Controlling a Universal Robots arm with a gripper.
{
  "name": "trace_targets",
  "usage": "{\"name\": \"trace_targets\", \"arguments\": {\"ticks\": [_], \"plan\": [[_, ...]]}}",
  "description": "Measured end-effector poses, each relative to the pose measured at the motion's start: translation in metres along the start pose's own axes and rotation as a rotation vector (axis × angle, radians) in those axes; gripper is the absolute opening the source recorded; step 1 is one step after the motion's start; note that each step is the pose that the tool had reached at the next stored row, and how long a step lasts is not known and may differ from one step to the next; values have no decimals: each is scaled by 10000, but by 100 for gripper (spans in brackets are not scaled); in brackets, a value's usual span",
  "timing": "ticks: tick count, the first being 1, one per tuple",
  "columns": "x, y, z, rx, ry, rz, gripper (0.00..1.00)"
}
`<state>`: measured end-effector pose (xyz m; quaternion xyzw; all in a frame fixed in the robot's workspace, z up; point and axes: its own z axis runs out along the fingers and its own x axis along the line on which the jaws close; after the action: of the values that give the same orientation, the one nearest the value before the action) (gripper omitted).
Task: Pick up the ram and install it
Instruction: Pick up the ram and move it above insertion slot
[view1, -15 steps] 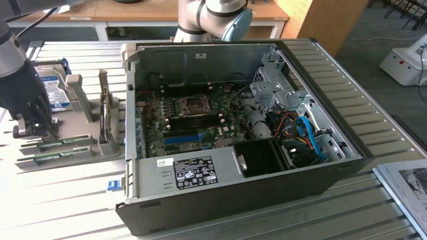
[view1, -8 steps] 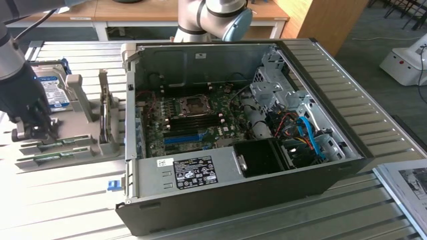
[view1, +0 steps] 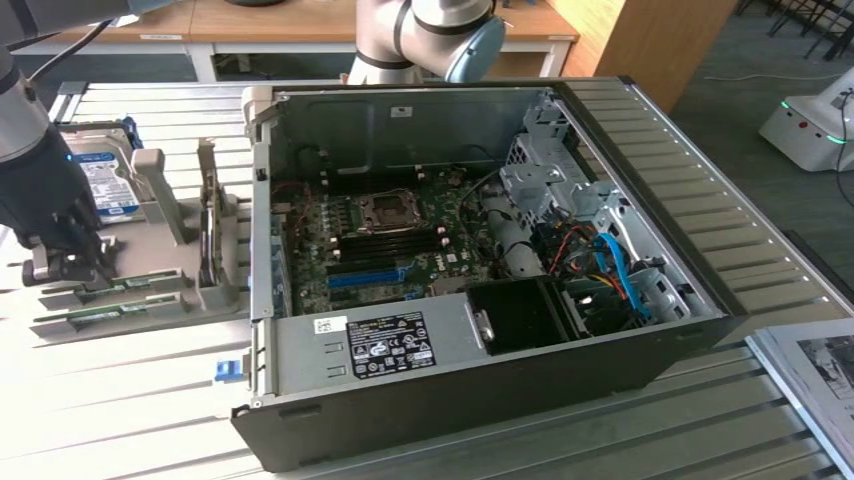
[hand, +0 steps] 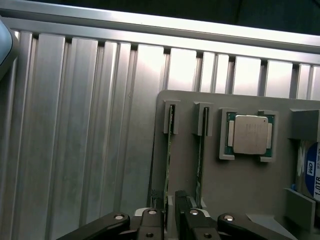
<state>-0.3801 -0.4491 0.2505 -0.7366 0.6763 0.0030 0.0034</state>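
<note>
The ram, its long axis lying 9-to-3 o'clock in the exterior view, is overhung near its 9 o'clock end by the released tool

Wooden desks stand behind the ribbed metal table.

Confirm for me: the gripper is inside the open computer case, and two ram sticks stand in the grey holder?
No: the exterior view shows the gripper outside the computer case, over the grey holder, where the two ram sticks do stand.
</note>
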Motion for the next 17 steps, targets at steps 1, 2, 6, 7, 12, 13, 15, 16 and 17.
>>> {"name": "trace_targets", "arguments": {"ticks": [1, 2, 6, 7, 12, 13, 15, 16, 17], "plan": [[0, 0, 9, -3, 2, 0, 24], [0, 0, 19, -3, 2, 0, 24], [1, 0, 80, -3, 2, 0, 24], [1, 0, 98, -2, 2, 0, 24], [3, 0, 188, -2, 2, 0, 24], [3, 0, 201, -2, 2, 1, 24], [4, 0, 228, -2, 2, 0, 24], [4, 0, 241, -2, 2, 0, 24], [4, 0, 255, -2, 2, 0, 24]]}}
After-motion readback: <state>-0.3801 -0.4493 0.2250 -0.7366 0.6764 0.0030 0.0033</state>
